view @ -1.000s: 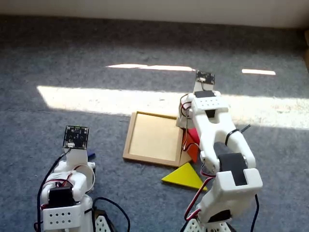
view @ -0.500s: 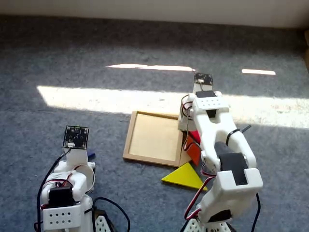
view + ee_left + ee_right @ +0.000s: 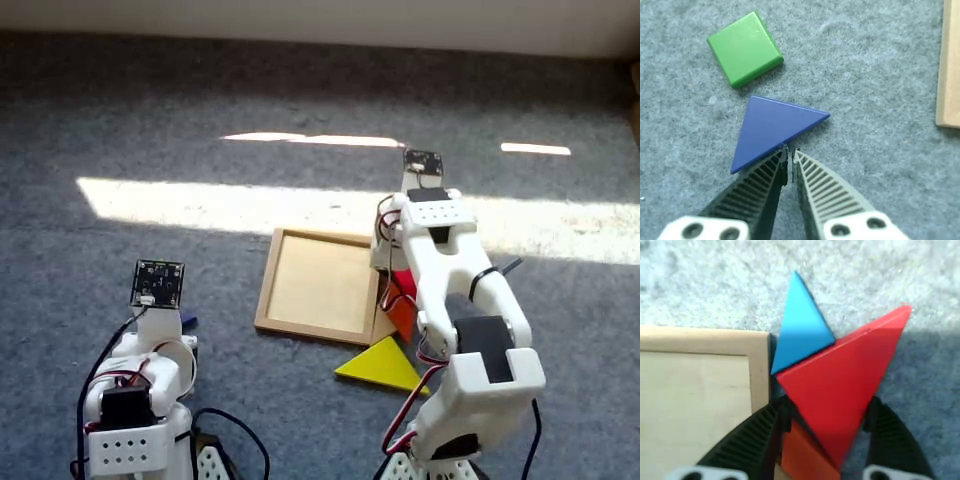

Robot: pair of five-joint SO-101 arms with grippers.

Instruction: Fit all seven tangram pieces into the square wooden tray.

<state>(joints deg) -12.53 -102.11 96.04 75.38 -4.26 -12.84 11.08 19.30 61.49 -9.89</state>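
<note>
The right pincer (image 3: pixel 827 407) is straddling the large red triangular piece (image 3: pixel 840 375), jaws wide. The left pincer (image 3: pixel 790 151) is sitting closed at the dark blue triangular piece (image 3: pixel 772 127).

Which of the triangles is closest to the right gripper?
The red triangle, directly at the right gripper; the light blue triangle lies farther out, by the tray corner.

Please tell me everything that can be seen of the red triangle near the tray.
The red triangle is a flat, smooth piece with sharp corners, plain red, seemingly painted wood or plastic. It lies outside the wooden tray, close beside its rim, partly on the grey carpet and partly over an orange piece. One of its edges meets the light blue triangle. The right gripper stands over it with open fingers on either side; whether they touch it I cannot tell.
</note>
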